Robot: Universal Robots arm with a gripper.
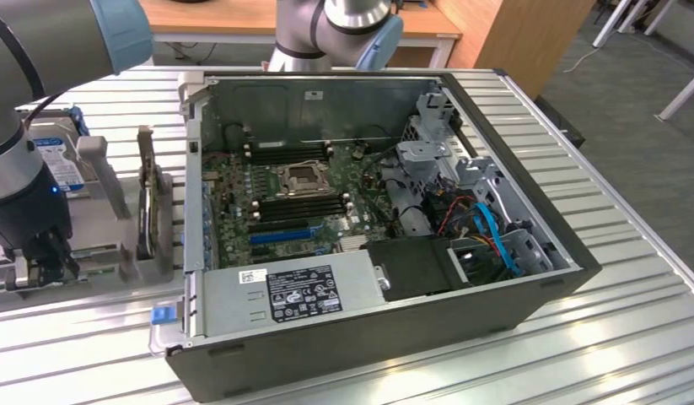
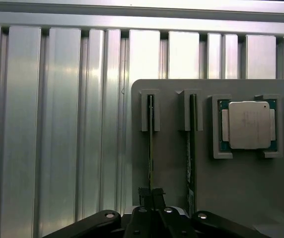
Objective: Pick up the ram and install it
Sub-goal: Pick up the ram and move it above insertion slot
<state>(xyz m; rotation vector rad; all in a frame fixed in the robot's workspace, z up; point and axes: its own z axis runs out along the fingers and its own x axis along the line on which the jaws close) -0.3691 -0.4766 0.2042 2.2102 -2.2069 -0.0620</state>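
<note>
Two green ram sticks stand edge-on in slots of a grey holder (image 2: 172,163). My gripper (image 2: 151,194) is down over the ram (image 2: 150,144) in the slot further from the processor. Its dark fingers (image 2: 144,194) press against both faces of the stick, which still sits in its slot. The second stick (image 2: 191,148) stands one slot over, untouched. In the exterior view my gripper (image 1: 45,268) is low over the holder (image 1: 110,253) at the exterior view's left, beside the open computer case. The black memory slots (image 1: 288,208) lie on the motherboard inside the case.
A square silver processor (image 2: 248,125) sits in a pocket of the holder beside the sticks. A blue-labelled hard drive (image 1: 63,173) stands behind my arm. The open case (image 1: 549,278) holds cables, a drive cage and a power supply (image 1: 290,291). The table is ribbed aluminium (image 2: 57,124).
</note>
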